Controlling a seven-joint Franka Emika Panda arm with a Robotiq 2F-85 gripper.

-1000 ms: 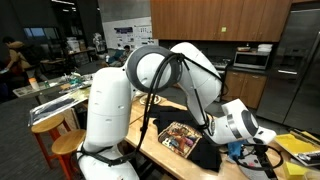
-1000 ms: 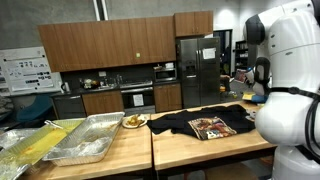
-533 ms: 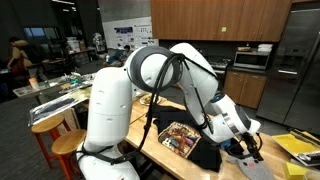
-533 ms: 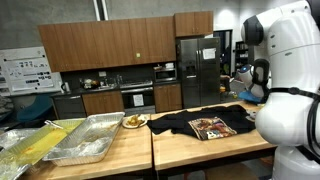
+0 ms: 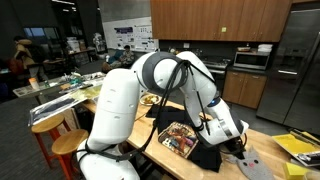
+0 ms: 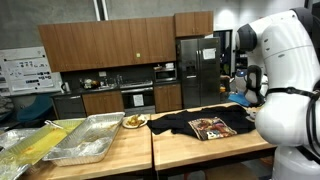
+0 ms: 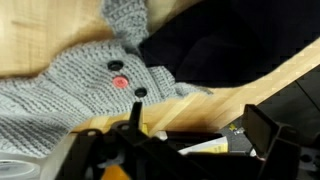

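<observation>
The Robotiq gripper [image 7: 198, 140] enters the wrist view from the bottom edge. Its 2 dark fingers [image 7: 264, 133] stand wide apart, and nothing is seen between them. Directly ahead of the gripper lies the grey knitted garment piece [image 7: 70, 85], flat on the light wooden table [image 7: 40, 30]. The grey knit carries 3 small round buttons: 2 black buttons [image 7: 109, 66] and 1 red button [image 7: 120, 81], set close together in a short diagonal row. The gripper hangs above the knit without touching it. How large the gap is cannot be told. The black fabric garment [image 7: 230, 40] lies to the upper right of the knit in the wrist view, with its edge meeting the grey knit near the buttons. In an exterior view the white arm [image 5: 190, 85] bends down over the table's far end, with the gripper low over the surface. The grey knit shows there as a pale patch just beside the gripper, near the table edge. In both exterior views the black garment is spread flat and bears a colourful rectangular print [image 5: 180, 138]. Well apart from the gripper, 2 shallow metal trays [image 6: 95, 140] rest on the adjoining table.
</observation>
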